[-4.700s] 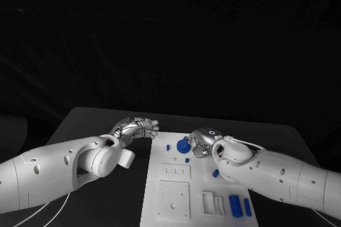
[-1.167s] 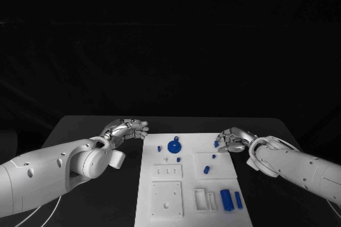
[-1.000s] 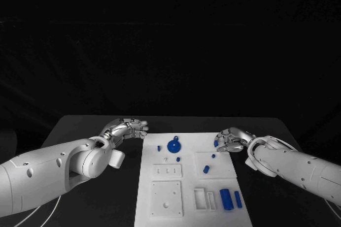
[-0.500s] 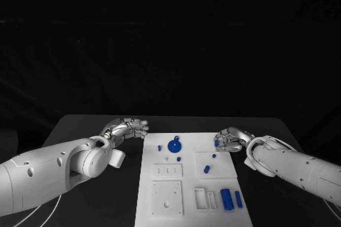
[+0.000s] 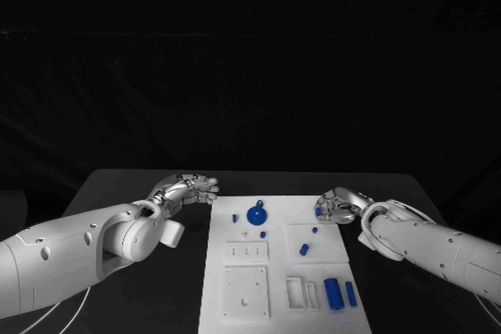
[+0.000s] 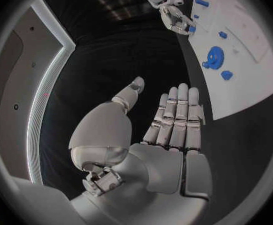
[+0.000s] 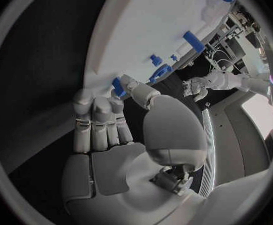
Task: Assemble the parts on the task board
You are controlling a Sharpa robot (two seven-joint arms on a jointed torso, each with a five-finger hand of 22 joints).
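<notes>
The white task board (image 5: 281, 203) lies lengthwise in the middle of the table. A blue gear (image 5: 255, 216) stands near its far end. My right hand (image 5: 336, 205) is at the board's far right edge, and its thumb and fingers are closing around a small blue part (image 5: 318, 211). In the right wrist view the small blue part (image 7: 118, 85) sits between the thumb tip and the fingers of my right hand (image 7: 130, 135), just at the rim of the board (image 7: 149, 30). My left hand (image 5: 188, 189) hovers off the board's far left corner. In its own wrist view the left hand (image 6: 168, 130) has straight fingers and holds nothing.
Two short blue pegs (image 5: 304, 249) lie on the board's right half. Two blue cylinders (image 5: 332, 293) rest beside slots near its close end. A small blue peg (image 5: 234, 219) stands left of the gear. Dark table (image 5: 125, 189) stretches on both sides.
The camera has shifted since the oldest frame. My right hand, then over the board by the gear, is now at the right edge. The left hand stayed put.
</notes>
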